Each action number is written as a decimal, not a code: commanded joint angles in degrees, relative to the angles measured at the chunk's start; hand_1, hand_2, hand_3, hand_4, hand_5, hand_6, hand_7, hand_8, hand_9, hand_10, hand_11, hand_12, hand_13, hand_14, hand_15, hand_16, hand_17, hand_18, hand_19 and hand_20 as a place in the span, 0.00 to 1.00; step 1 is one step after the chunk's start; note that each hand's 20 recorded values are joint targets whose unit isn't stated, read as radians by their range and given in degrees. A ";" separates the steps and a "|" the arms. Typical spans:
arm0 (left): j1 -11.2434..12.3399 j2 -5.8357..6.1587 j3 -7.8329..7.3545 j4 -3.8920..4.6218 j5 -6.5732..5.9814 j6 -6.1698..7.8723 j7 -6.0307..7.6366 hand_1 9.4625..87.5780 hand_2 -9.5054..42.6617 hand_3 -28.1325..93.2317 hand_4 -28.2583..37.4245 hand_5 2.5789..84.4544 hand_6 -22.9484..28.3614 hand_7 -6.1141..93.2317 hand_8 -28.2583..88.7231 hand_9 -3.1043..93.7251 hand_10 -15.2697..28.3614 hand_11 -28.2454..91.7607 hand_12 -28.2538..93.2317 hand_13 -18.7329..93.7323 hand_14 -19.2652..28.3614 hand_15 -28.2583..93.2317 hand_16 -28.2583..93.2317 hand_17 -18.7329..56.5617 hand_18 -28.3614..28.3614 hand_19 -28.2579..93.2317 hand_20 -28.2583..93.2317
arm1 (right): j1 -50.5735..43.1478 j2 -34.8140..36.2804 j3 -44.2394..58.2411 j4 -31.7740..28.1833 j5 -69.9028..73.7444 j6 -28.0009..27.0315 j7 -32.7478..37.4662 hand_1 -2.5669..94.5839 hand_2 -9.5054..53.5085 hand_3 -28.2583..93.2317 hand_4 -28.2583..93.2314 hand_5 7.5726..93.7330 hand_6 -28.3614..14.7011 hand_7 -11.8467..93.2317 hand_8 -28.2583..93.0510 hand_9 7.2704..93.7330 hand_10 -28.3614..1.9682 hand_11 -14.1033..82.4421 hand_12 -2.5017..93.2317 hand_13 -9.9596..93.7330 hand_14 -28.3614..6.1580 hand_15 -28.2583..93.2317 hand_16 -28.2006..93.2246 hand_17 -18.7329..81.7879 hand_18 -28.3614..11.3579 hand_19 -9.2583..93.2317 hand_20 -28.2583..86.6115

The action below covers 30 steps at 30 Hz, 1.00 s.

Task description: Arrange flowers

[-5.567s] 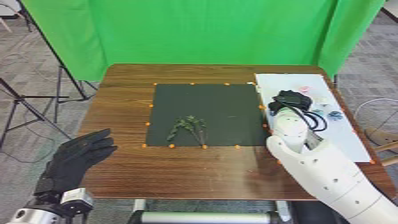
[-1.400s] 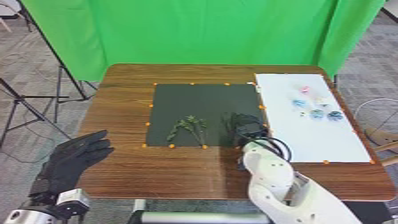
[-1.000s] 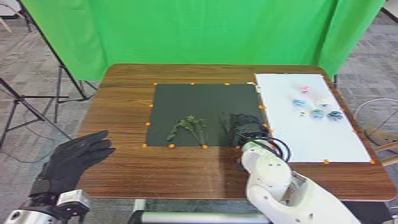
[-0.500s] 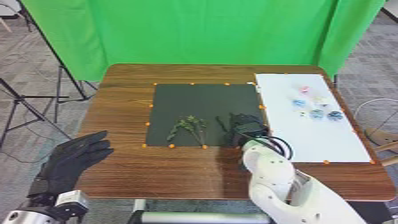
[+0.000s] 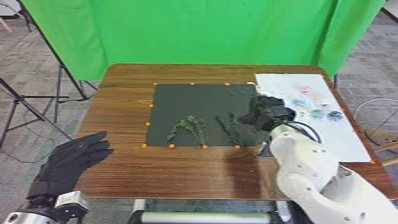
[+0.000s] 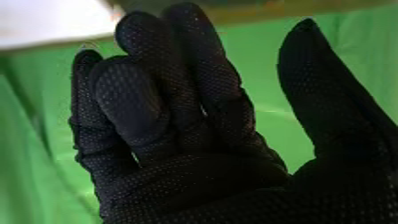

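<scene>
The right hand's fingers are loosely extended, the thumb spread wide from them, holding nothing; it is over the dark mat's right edge. On the mat's near part lie leafy green sprigs, with darker stems to their right. Beyond that edge, a white sheet bears a pink flower and blue flowers. The left hand is relaxed, left of the mat. Greenery seems placed; next likely calls for pinching a flower and setting it at the stem tips. The right hand hides part of the mat's edge; small pale pieces are unclear.
</scene>
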 commanded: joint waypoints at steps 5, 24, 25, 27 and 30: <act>-1.98 -1.30 1.82 -0.19 1.25 -0.51 -2.24 0.22 0.32 0.90 0.21 0.51 0.72 0.19 0.17 0.43 0.86 0.52 0.31 0.42 1.00 0.70 0.14 0.12 0.89 0.71 0.35 | 1.32 6.19 4.37 10.30 -4.54 5.71 -6.69 0.31 0.18 0.91 0.07 0.62 0.44 0.40 0.16 0.56 0.13 0.59 0.27 0.57 0.25 0.86 0.41 0.36 0.01 0.86 0.39; -3.75 -1.68 2.53 0.29 1.71 -1.33 -2.92 0.21 0.31 0.91 0.21 0.51 0.72 0.19 0.17 0.43 0.85 0.52 0.31 0.42 1.00 0.70 0.14 0.12 0.89 0.71 0.35 | 4.02 6.22 4.75 19.98 -7.77 -3.43 -3.74 0.30 0.10 0.93 0.04 0.48 0.41 0.34 0.15 0.37 0.01 0.58 0.26 0.41 0.11 0.86 0.35 0.28 0.04 0.79 0.44; -3.95 -2.05 2.50 0.34 2.02 -1.75 -3.20 0.21 0.31 0.91 0.21 0.51 0.72 0.19 0.17 0.43 0.85 0.52 0.31 0.42 1.00 0.70 0.13 0.12 0.89 0.71 0.35 | 4.18 6.32 4.63 20.28 -7.49 -3.96 -3.32 0.30 0.10 0.93 0.04 0.48 0.41 0.35 0.15 0.37 0.01 0.58 0.26 0.41 0.11 0.86 0.35 0.28 0.04 0.79 0.44; -3.90 -1.69 2.49 0.33 1.93 -1.56 -3.01 0.21 0.31 0.91 0.21 0.51 0.72 0.19 0.17 0.43 0.85 0.52 0.31 0.42 1.00 0.70 0.13 0.12 0.89 0.71 0.35 | 3.38 6.44 5.20 20.60 -7.56 -3.46 -3.08 0.30 0.09 0.93 0.04 0.47 0.41 0.34 0.15 0.36 0.01 0.57 0.26 0.40 0.10 0.86 0.35 0.28 0.04 0.78 0.44; -3.84 -1.79 2.24 0.29 2.04 -1.52 -3.00 0.21 0.31 0.91 0.21 0.51 0.71 0.19 0.17 0.43 0.85 0.52 0.31 0.42 1.00 0.70 0.13 0.12 0.89 0.71 0.35 | 2.74 6.57 5.63 20.80 -8.12 -3.76 -3.48 0.31 0.08 0.93 0.04 0.47 0.41 0.34 0.15 0.36 0.01 0.57 0.26 0.40 0.10 0.86 0.35 0.27 0.03 0.78 0.45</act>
